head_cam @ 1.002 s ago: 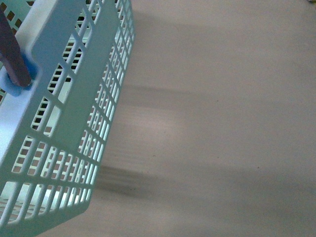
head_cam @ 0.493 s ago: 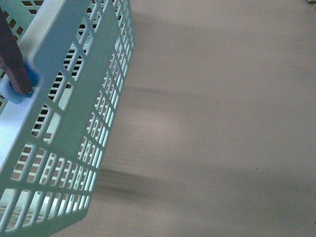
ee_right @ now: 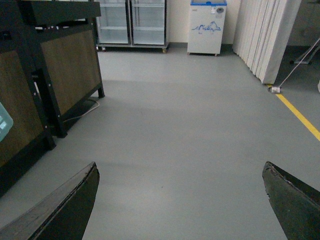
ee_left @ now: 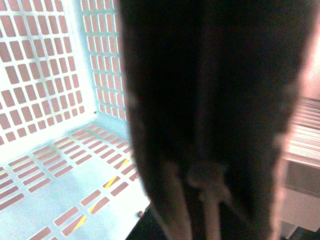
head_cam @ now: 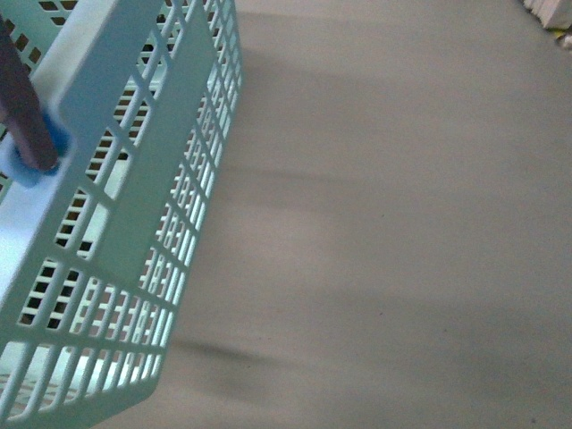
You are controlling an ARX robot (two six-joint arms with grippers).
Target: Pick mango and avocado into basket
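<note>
Right claw (ee_right: 180,167) stands wide apart, its two dark fingers (ee_right: 60,210) at either side of the right wrist view with only grey floor between them. Whether the left claw is apart or together I cannot tell: the left wrist view is filled by a dark, blurred brown handle (ee_left: 210,100) close to the lens, with a pale zip tie (ee_left: 207,190) knotted on it. In the front view the turquoise basket (head_cam: 161,152) fills the left side, tilted, over the floor (head_cam: 402,223), and the handle meets a blue pivot (head_cam: 40,152) on the rim. Against half a second ago the basket sits almost where it was, while a white and yellow thing (head_cam: 554,22) has come into the far right corner of the view, and the dark smear on the floor by the basket's near corner has faded and dropped lower. The left wrist view best shows the basket's inside: slotted walls and base, with reddish floor and a yellow stripe (ee_left: 112,181) seen through the slots. The right wrist view best shows the room: a dark counter (ee_right: 65,70), glass-door fridges (ee_right: 132,22), a white chest with a blue lid (ee_right: 206,27), white panels (ee_right: 265,35) and a yellow floor line (ee_right: 300,117).
</note>
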